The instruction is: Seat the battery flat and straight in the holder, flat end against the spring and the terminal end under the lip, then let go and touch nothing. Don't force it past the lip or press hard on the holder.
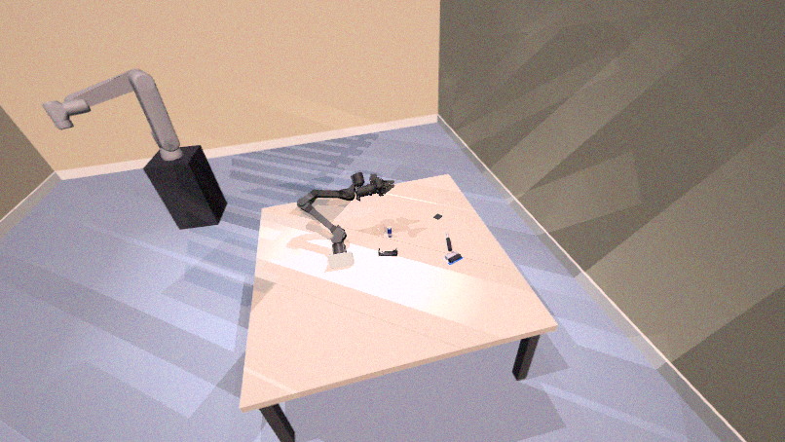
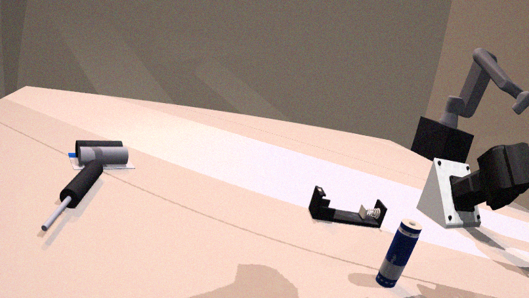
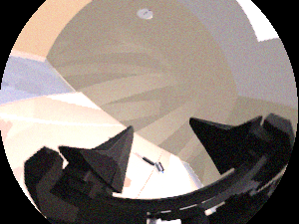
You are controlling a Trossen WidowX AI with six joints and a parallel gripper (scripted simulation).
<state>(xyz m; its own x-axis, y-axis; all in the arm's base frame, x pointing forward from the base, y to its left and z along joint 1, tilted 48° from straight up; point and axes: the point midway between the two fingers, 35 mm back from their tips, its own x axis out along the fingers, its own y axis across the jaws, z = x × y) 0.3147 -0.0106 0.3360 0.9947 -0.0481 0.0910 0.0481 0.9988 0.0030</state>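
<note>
The blue battery point(image 1: 389, 232) point(image 2: 399, 253) stands upright on the table, its terminal end up, apart from the holder. The black holder point(image 1: 388, 252) point(image 2: 350, 217) sits on the table and is empty. In the exterior view its spring point(image 2: 373, 212) is at the right end and its lip point(image 2: 320, 191) at the left end. My gripper point(image 1: 392, 185) point(image 3: 161, 124) is open and empty, raised above the table, beyond the battery in the top view. The exterior view does not show the gripper; the wrist view shows neither battery nor holder.
A screwdriver-like tool point(image 1: 448, 241) point(image 2: 82, 183) lies beside grey and black cylinders point(image 2: 103, 155) on a blue-and-white card point(image 1: 455, 262) at the table's side. A small dark square point(image 1: 437, 216) lies farther back. A second, grey arm point(image 1: 155, 109) stands on a black pedestal off the table.
</note>
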